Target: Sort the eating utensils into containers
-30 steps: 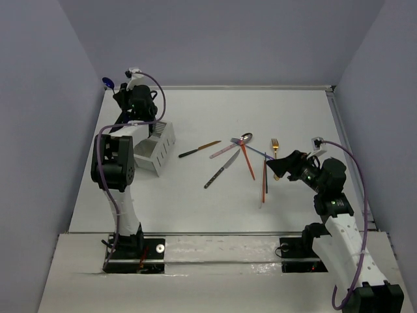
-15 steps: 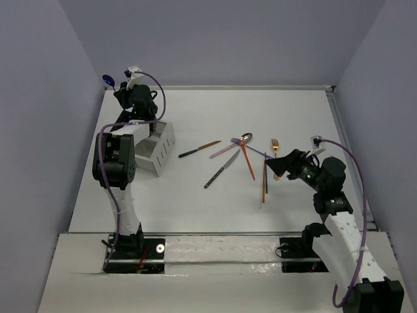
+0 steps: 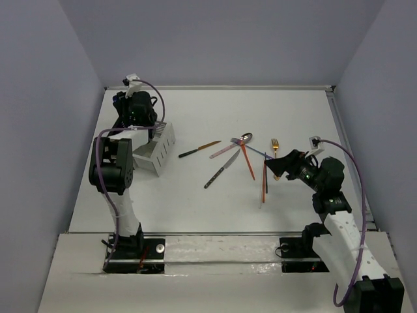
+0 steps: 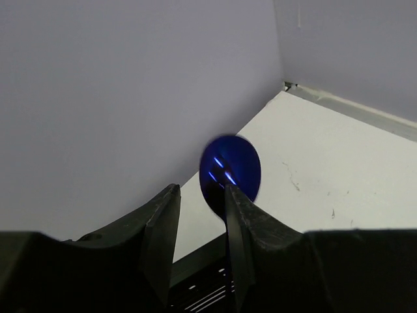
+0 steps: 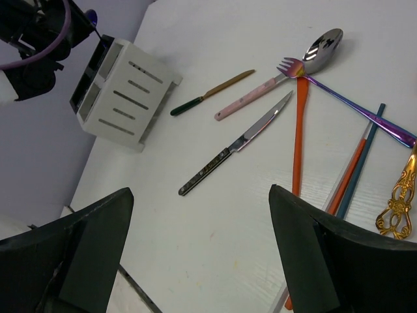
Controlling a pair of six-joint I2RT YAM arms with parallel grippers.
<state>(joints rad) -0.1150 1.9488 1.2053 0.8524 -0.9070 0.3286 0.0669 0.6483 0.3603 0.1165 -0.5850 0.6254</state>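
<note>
My left gripper (image 3: 125,99) hangs over the black caddy (image 5: 93,62), which is joined to the white caddy (image 3: 158,149) at the far left. In the left wrist view its jaws (image 4: 201,190) stand a little apart. A blurred blue spoon (image 4: 230,171) lies against the inner face of the right finger, bowl up, above the black caddy's slots. My right gripper (image 3: 281,166) is wide open and empty (image 5: 201,192) above the table, right of the loose cutlery: pink-handled silver spoon (image 5: 322,49), silver knife (image 5: 238,145), orange stick (image 5: 298,150), gold fork (image 5: 401,202).
A dark-handled gold knife (image 5: 212,93), a purple fork (image 5: 365,114) and teal and orange sticks (image 5: 357,163) lie crossed in the same pile at centre right. Walls close in the table on the left, back and right.
The blue spoon's bowl, which stuck up beside my left gripper in the top view, no longer shows there. The left gripper has shifted slightly. The right arm has barely moved.
</note>
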